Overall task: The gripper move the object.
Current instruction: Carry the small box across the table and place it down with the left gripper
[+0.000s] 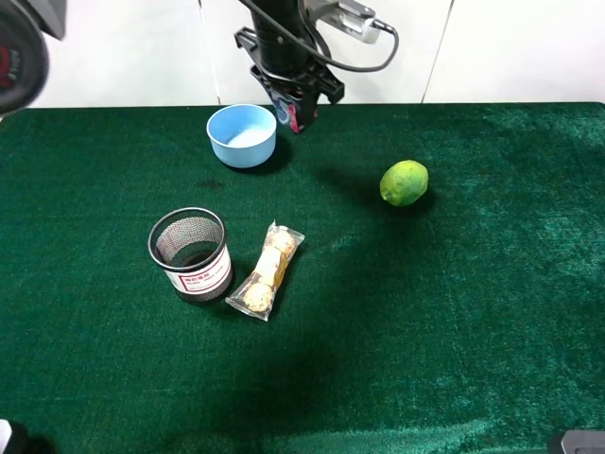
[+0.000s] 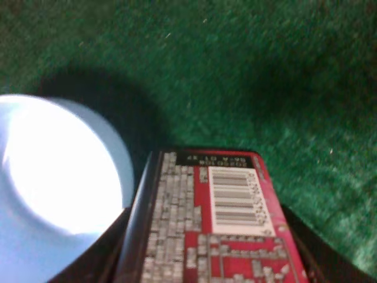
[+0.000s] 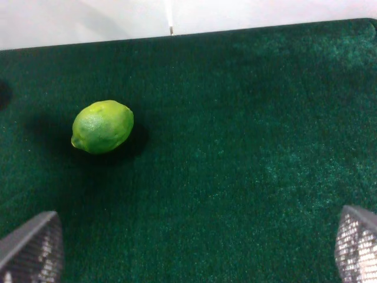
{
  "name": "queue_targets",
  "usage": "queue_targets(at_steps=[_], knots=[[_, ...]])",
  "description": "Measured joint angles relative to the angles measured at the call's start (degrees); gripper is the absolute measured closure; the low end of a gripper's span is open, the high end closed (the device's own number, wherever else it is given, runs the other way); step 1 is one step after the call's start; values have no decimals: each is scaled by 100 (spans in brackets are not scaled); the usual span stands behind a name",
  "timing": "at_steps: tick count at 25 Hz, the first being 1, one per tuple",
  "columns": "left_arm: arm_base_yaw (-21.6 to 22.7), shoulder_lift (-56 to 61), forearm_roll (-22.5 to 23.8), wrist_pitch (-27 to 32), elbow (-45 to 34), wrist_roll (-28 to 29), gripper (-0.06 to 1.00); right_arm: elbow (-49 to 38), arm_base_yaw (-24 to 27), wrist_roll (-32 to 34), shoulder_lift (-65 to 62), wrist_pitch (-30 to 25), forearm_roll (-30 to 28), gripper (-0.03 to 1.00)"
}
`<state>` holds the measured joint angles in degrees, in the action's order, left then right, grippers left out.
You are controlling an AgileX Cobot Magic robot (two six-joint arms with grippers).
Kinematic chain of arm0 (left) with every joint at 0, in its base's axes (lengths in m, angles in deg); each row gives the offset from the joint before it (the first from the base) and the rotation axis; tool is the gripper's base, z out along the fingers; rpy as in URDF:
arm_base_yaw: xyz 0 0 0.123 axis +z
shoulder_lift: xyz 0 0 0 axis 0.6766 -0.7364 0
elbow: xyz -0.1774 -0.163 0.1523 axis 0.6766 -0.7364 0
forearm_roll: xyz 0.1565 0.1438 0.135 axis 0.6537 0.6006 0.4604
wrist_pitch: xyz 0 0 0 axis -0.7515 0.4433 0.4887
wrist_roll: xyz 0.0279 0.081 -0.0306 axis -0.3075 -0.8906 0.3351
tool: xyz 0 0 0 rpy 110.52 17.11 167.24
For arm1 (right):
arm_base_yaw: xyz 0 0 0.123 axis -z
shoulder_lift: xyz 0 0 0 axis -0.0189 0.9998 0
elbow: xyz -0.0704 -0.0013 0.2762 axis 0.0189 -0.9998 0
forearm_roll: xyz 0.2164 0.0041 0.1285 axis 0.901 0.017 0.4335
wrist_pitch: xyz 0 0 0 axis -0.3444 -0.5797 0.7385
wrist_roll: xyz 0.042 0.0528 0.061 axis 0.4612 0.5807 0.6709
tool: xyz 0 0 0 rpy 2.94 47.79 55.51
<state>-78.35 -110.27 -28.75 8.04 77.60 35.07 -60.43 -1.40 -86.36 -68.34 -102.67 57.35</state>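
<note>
I see my left gripper (image 1: 292, 106) clamped on the box (image 2: 215, 224), holding it over the cloth (image 1: 425, 312) just beside the bowl (image 1: 242, 135). My right gripper (image 3: 194, 250) hangs released near the lime (image 3: 102, 126).

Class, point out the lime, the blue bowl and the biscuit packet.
lime (image 1: 404, 183), exterior high view, middle of skin.
blue bowl (image 1: 241, 157), exterior high view, front wall.
biscuit packet (image 1: 267, 270), exterior high view, middle.

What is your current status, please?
Left gripper shut on black-and-red box, beside blue bowl. Right gripper open, holding nothing. Lime well apart.
</note>
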Motion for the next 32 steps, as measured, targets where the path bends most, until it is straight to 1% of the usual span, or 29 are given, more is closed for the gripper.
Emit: queue_targets(at_steps=[5, 18, 32], knots=[[0, -199, -48, -332, 10, 151, 47, 0, 0, 0, 0, 0, 0, 28], [0, -702, -23, -765, 10, 360, 47, 0, 0, 0, 0, 6, 0, 28], [0, -899, -24, -988, 10, 384, 47, 0, 0, 0, 0, -1, 0, 28]])
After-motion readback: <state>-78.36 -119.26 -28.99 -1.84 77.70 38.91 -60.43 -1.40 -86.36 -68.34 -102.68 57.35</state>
